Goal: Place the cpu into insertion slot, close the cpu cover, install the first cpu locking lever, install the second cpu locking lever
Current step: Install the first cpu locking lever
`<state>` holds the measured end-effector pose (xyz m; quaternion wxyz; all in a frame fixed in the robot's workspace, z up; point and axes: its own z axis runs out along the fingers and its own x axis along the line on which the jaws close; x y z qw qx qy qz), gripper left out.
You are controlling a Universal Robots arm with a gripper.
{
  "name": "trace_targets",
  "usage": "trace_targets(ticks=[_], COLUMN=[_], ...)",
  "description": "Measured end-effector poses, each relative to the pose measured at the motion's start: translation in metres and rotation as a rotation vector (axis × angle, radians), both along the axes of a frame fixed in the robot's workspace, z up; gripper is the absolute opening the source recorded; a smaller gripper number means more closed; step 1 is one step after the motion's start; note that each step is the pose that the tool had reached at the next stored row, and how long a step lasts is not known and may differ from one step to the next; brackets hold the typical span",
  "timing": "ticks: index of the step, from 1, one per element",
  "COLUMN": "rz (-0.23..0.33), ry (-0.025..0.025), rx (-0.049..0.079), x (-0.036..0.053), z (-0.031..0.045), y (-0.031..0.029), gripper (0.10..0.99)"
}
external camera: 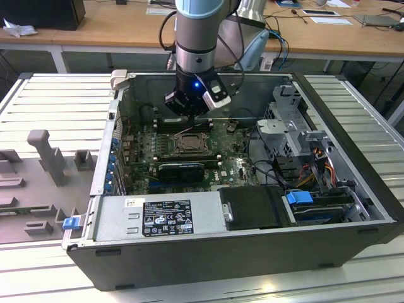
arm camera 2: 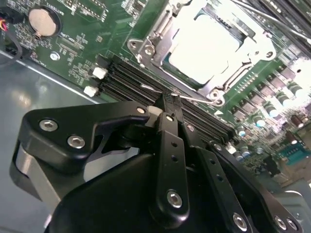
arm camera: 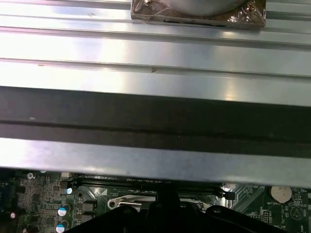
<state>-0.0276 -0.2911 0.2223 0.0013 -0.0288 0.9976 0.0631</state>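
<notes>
Inside the open computer case point(external camera: 208, 249), the insertion slot point(external camera: 188, 144) sits in the middle of the green board. In the second wrist view the cpu point(arm camera 2: 204, 48) lies in the slot, its pale face glaring bright. The silvery cpu cover point(arm camera 2: 151, 44) frames it, lying flat. A thin wire locking lever point(arm camera 2: 194, 99) stands raised at a slant from the slot's corner, out over the memory slots. My gripper point(external camera: 187, 117) hangs over the board just behind the slot, fingers pressed together, its tips point(arm camera 2: 167, 103) right at that lever. Whether they touch the wire I cannot tell.
Black memory slots point(arm camera 2: 126, 80) run under the fingertips, with a coin battery point(arm camera 2: 43, 20) further off. A long black card point(external camera: 181, 169), the power supply point(external camera: 161, 218), a drive cage point(external camera: 290, 120) and cables point(external camera: 315, 170) crowd the case. Grey fixtures point(external camera: 47, 154) stand at the exterior view's left.
</notes>
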Motion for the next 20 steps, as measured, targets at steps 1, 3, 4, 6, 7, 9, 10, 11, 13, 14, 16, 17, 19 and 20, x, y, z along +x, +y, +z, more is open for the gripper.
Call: trace_targets(ticks=[1,3,4,6,7,9,10,11,13,14,16,17,19,20], rz=[0.000,0.000,0.000,0.000,0.000,0.000,0.000,0.000,0.000,0.000,0.000,0.000,0.000,0.000], ry=[0.0000,0.0000,0.0000,-0.0002,-0.0002,-0.0005,-0.0004,-0.0004,-0.0005,-0.0005,-0.0005,-0.0005,-0.0003,-0.0003], rx=[0.000,0.000,0.000,0.000,0.000,0.000,0.000,0.000,-0.001,-0.002,-0.004,-0.006,-0.010,-0.015], x=[0.0021,0.0069,0.0082,0.0103,0.0107,0.0119,0.0127,0.0131,0.0134,0.0135,0.0135,0.0136,0.0136,0.0135], z=[-0.0017,-0.0051,-0.0067,-0.0092,-0.0098,-0.0128,-0.0137,-0.0141,-0.0152,-0.0158,-0.0167,-0.0172,-0.0180,-0.0183], y=[0.0000,0.0000,0.0000,0.0000,0.0000,0.0000,0.0000,0.0000,0.0000,0.0000,0.0000,0.0000,0.0000,0.0000], gripper=[0.106,0.106,0.106,0.106,0.106,0.106,0.106,0.106,0.106,0.106,0.106,0.106,0.106,0.106])
